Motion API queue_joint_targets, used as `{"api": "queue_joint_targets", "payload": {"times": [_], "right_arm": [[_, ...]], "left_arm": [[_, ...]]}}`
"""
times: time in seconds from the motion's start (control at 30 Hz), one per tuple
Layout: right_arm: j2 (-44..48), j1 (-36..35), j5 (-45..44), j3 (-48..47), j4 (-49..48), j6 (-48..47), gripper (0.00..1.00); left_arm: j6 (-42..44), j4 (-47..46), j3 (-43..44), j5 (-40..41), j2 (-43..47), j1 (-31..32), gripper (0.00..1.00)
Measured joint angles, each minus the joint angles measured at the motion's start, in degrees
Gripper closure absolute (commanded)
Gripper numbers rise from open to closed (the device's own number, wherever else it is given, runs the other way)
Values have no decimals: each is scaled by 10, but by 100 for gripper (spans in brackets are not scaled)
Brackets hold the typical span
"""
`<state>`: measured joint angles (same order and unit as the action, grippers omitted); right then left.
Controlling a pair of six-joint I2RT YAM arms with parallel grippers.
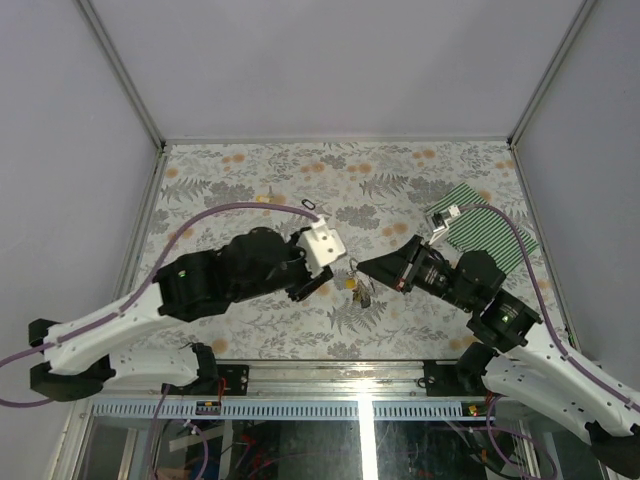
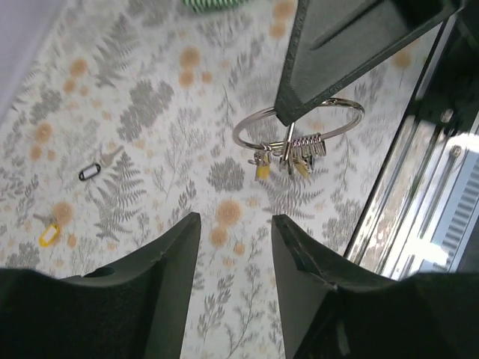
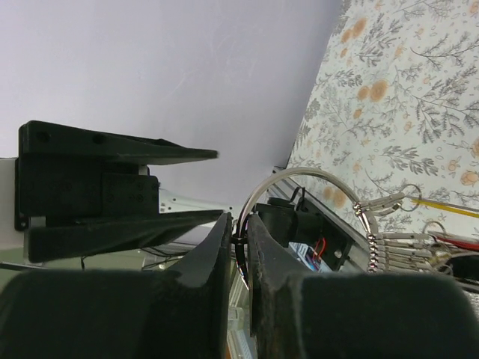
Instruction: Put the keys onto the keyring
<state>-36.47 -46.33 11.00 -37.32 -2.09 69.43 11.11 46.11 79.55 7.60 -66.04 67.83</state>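
The keyring (image 2: 329, 105) is a thin silver wire ring held above the table. My right gripper (image 3: 239, 232) is shut on its rim; it also shows in the top view (image 1: 362, 266). Several keys (image 2: 288, 161) hang from the ring, some with yellow heads, and they show in the right wrist view (image 3: 415, 243) and top view (image 1: 358, 290). My left gripper (image 2: 236, 239) is open and empty, just left of the ring in the top view (image 1: 322, 276). A loose yellow-headed key (image 2: 49, 233) lies on the table.
A small dark oval loop (image 2: 89, 172) with a key beside it lies on the floral table cloth; it also shows in the top view (image 1: 309, 206). A green striped mat (image 1: 485, 230) lies at the right. The table's metal front rail (image 1: 360, 375) runs along the front edge of the cloth.
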Motion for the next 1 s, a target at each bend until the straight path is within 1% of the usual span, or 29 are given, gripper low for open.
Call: {"api": "queue_joint_targets", "payload": {"times": [0.13, 0.3, 0.5, 0.87, 1.0], "right_arm": [[3, 0, 0, 0, -16, 19, 100], [2, 0, 0, 0, -41, 37, 100], [-6, 0, 1, 0, -68, 59, 100], [-12, 0, 7, 0, -96, 85, 100], [-18, 0, 12, 0, -106, 92, 100]], "left_arm": [[-14, -90, -70, 4, 99, 0, 51], [-23, -169, -115, -5, 146, 0, 49], [-26, -214, -125, -28, 134, 0, 49], [-22, -235, -125, -59, 110, 0, 50], [-15, -240, -125, -59, 102, 0, 54]]}}
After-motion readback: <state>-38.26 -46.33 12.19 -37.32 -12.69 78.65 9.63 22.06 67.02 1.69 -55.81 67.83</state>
